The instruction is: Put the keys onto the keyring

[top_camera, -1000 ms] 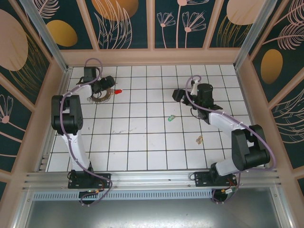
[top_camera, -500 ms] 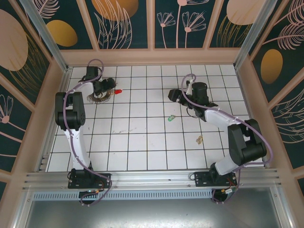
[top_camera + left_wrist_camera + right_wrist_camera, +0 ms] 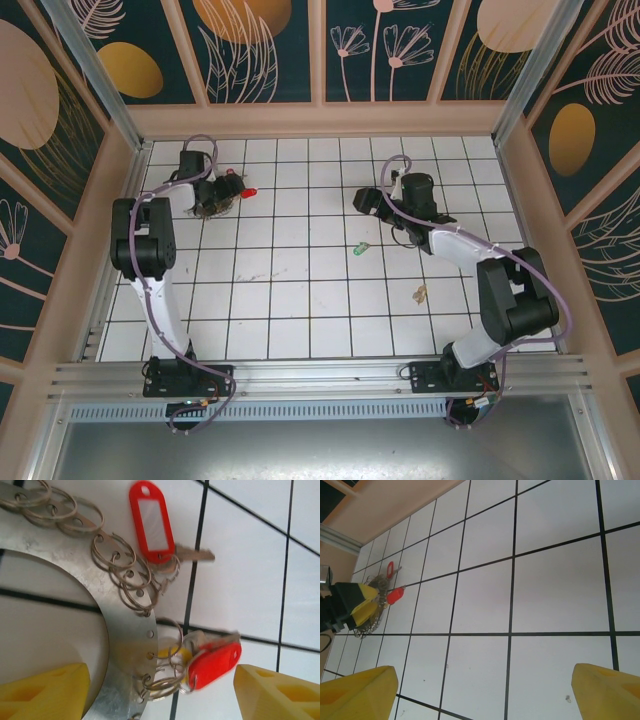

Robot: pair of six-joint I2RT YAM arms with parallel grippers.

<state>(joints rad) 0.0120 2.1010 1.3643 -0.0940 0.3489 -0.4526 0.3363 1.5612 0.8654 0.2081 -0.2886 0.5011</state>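
The left end effector (image 3: 162,672), spread astride the flat silvery-grey metal keyring (image 3: 125,645) at the far left of the white-tiled bench (image 3: 240,580), probably needed to pinch bare rim, sparing the red-tagged keys (image 3: 212,662); the right end effector (image 3: 485,675) hung spread

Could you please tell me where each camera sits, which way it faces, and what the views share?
Top external: above and behind the bases, looking down on the tiled table; both arms show, left gripper at the keyring, right gripper mid-table.
Left wrist: looking down on the keyring and red-tagged keys; left fingertips in the bottom corners.
Right wrist: looking low across the tiles toward the left gripper; right fingertips in the bottom corners.
Shared: all three show the keyring and red-tagged keys.
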